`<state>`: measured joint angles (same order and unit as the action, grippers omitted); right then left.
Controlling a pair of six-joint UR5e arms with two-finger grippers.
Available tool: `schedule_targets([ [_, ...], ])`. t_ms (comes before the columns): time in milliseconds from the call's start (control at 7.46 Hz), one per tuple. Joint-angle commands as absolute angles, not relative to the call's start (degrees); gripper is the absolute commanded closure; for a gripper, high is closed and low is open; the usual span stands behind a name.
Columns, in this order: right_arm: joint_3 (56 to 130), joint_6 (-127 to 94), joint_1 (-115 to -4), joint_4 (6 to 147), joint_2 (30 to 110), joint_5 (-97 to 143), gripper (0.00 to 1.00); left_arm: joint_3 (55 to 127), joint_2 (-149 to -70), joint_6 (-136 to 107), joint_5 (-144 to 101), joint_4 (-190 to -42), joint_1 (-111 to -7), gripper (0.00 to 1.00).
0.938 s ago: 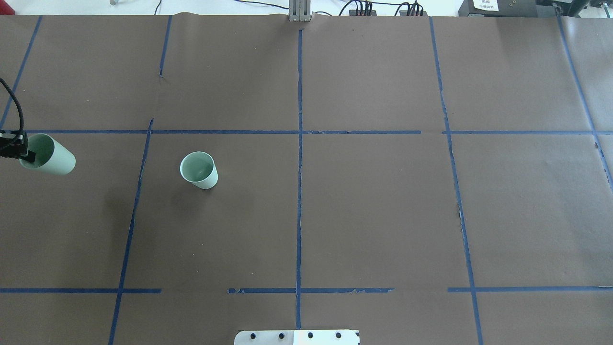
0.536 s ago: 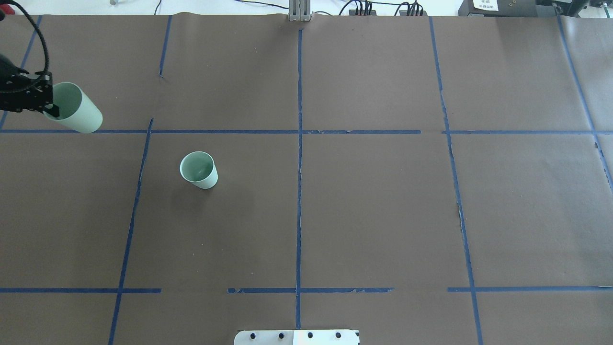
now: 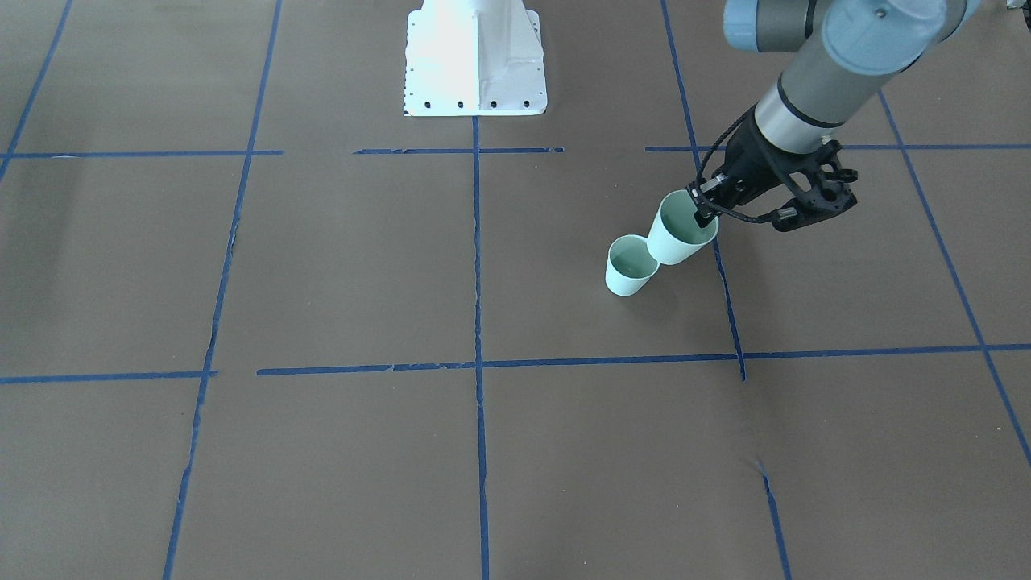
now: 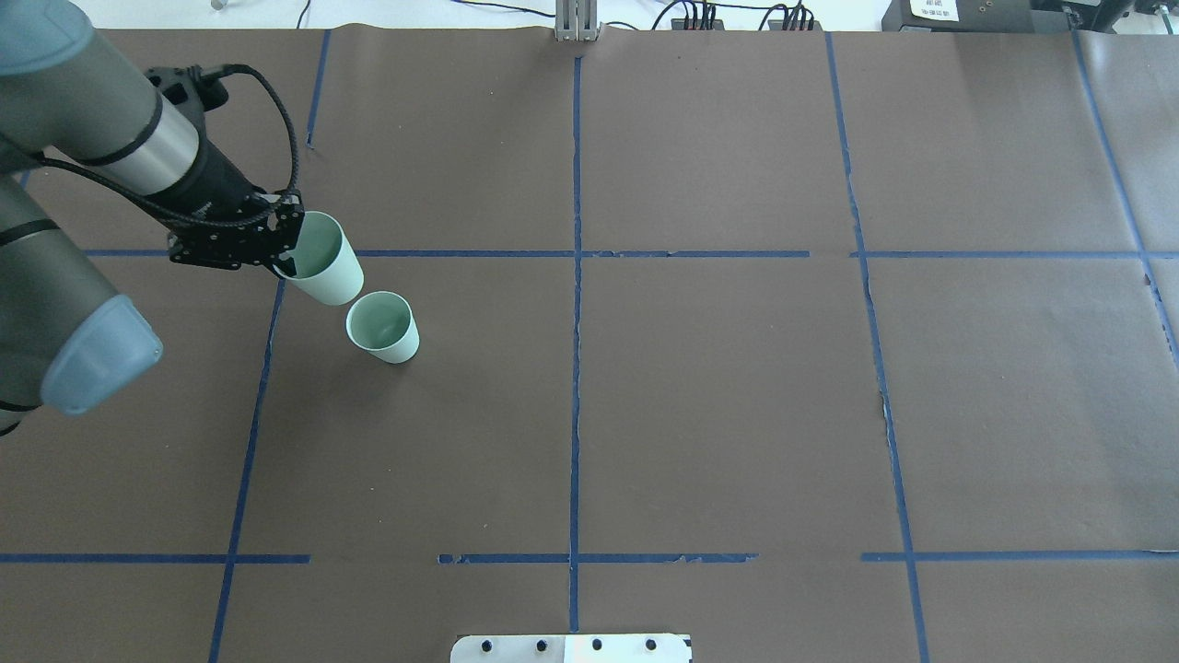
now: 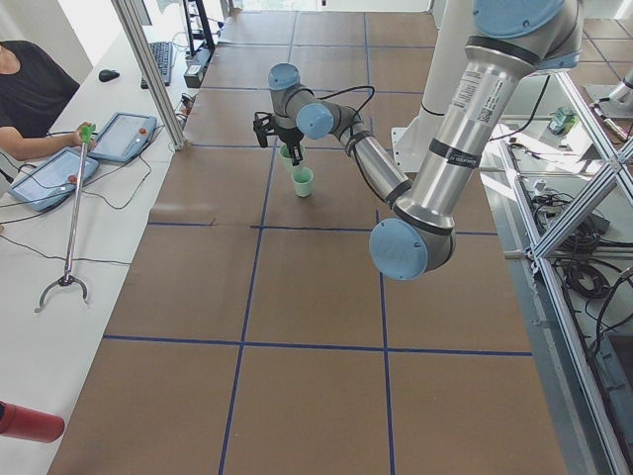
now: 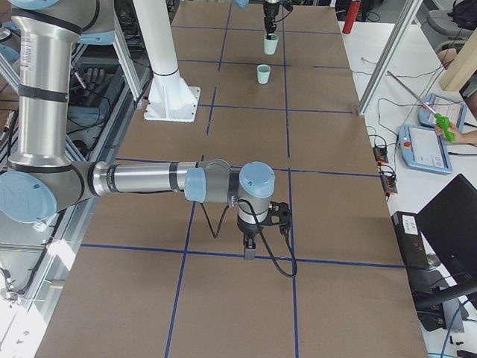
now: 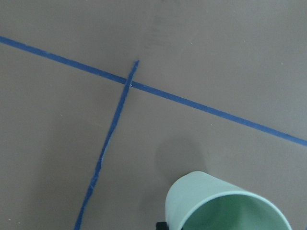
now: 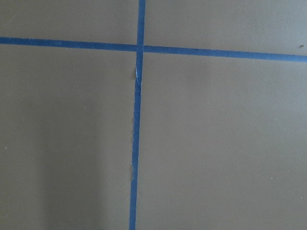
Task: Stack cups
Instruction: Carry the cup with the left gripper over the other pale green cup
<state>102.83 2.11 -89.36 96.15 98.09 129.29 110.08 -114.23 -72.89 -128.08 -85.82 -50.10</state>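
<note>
Overhead exterior: left end effector [image 4: 285, 267] tight on rim of tilted held cup [image 4: 324, 272], just beside standing cup [image 4: 382, 327].

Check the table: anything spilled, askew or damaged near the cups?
Nothing spilled. The left gripper grips the lifted cup by its rim, apparently slightly tilted; the standing cup is upright. Only oddity: the blue tape looks frayed, far from both.

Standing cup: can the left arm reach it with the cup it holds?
Probably yes. The left gripper holds the carried cup tilted, close beside the standing cup, whose mouth is open, and nothing lies between them.
</note>
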Motion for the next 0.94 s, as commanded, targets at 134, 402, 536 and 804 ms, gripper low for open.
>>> schedule_targets([
  [134,102.83,2.11,-89.38,96.15,98.09,129.29,0.00,104.94,-114.87,-75.41,-126.91,-92.63,-47.73,1.00],
  [402,102.83,2.11,-89.38,96.15,98.09,129.29,0.00,104.94,-114.87,-75.67,-127.00,-92.64,-47.02,1.00],
  [536,102.83,2.11,-89.38,96.15,98.09,129.29,0.00,105.12,-114.79,-75.67,-126.91,-92.64,-46.93,1.00],
  [804,102.83,2.11,-89.38,96.15,98.17,129.29,0.00,105.29,-114.17,-75.50,-126.83,-92.64,-46.85,1.00],
])
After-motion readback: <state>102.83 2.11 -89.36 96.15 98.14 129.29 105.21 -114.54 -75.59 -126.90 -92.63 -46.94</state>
